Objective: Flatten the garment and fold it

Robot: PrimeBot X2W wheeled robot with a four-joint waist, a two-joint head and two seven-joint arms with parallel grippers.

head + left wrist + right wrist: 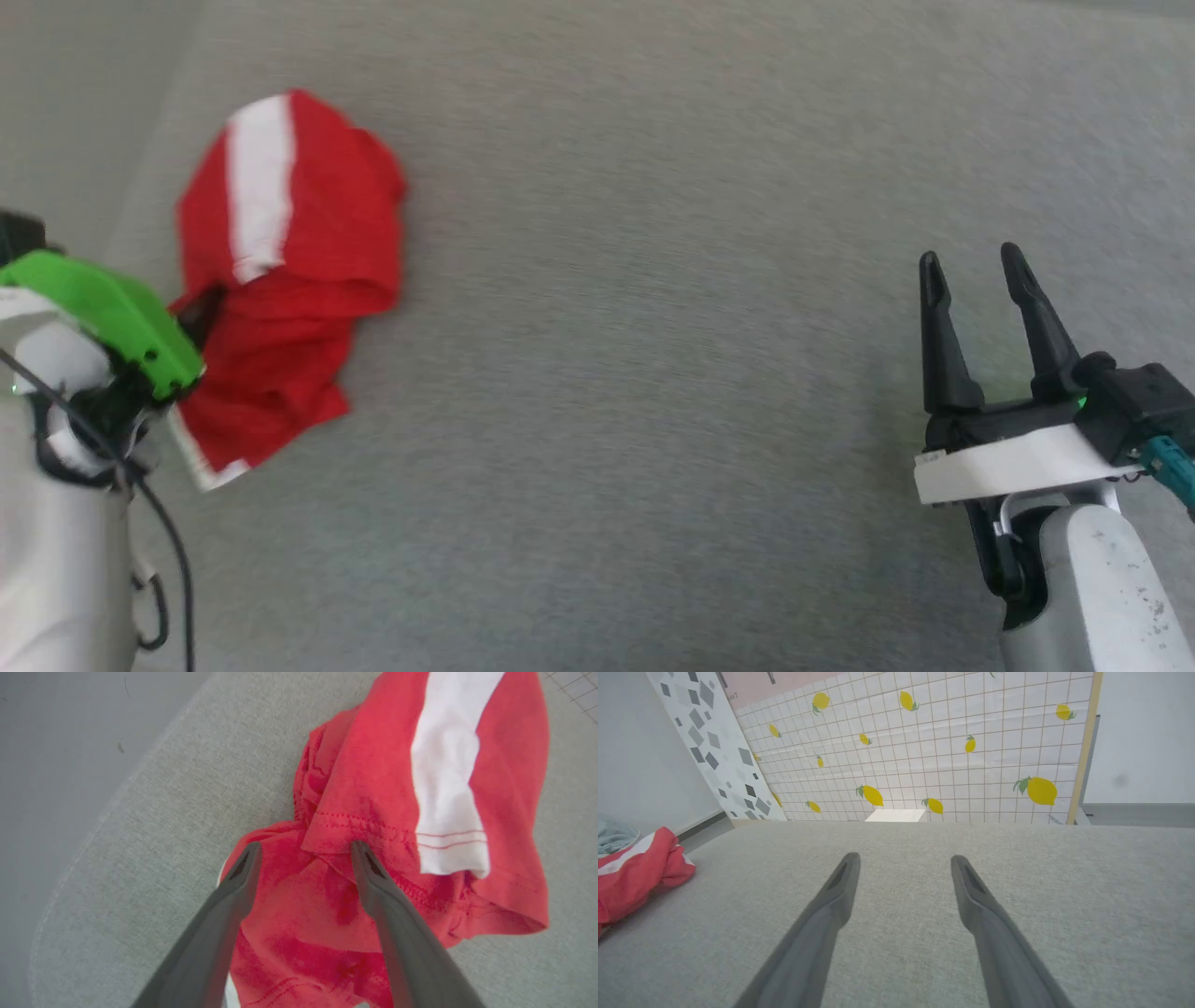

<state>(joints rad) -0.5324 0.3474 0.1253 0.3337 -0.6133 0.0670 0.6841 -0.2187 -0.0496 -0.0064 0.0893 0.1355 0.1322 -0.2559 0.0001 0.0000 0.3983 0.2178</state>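
The garment (285, 271) is a crumpled red heap with a broad white stripe, lying at the left of the grey surface. In the left wrist view the garment (373, 812) bunches in folds with a stitched hem across its middle. My left gripper (303, 851) stands open right over it, one finger on each side of a red fold, nothing pinched. In the head view only a dark fingertip (201, 313) of it shows past the green wrist housing. My right gripper (971, 266) is open far to the right over bare surface. The garment (637, 875) shows at the right wrist view's left edge.
The grey fabric surface (635, 373) spreads wide between the arms. Its rounded left edge (93, 826) lies close to the garment. A tiled lemon-print wall (948, 751) stands beyond the far edge, and a pale blue cloth (612, 835) lies past the garment.
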